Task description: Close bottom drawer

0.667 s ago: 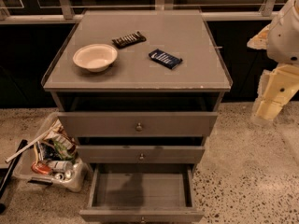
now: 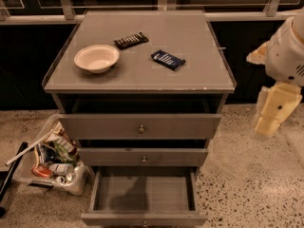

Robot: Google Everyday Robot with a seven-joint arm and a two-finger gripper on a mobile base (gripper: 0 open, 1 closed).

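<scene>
The grey cabinet (image 2: 142, 56) has three drawers. The bottom drawer (image 2: 142, 194) is pulled far out, and its empty grey box is open to view. Its front (image 2: 142, 219) lies at the lower edge of the picture, with the knob barely showing. The middle drawer (image 2: 142, 156) and the top drawer (image 2: 140, 126) each stick out a little, with small round knobs. My gripper (image 2: 273, 113), cream-coloured, hangs off the white arm (image 2: 287, 51) to the right of the cabinet. It is above the top drawer's height and apart from all drawers.
On the cabinet top lie a white bowl (image 2: 96, 57), a dark snack bar (image 2: 130, 40) and a blue packet (image 2: 168, 60). A clear bin of trash (image 2: 50, 158) stands on the speckled floor to the left. A dark wall with a railing runs behind.
The gripper has moved slightly down and to the left, beside the cabinet. The drawers have not moved.
</scene>
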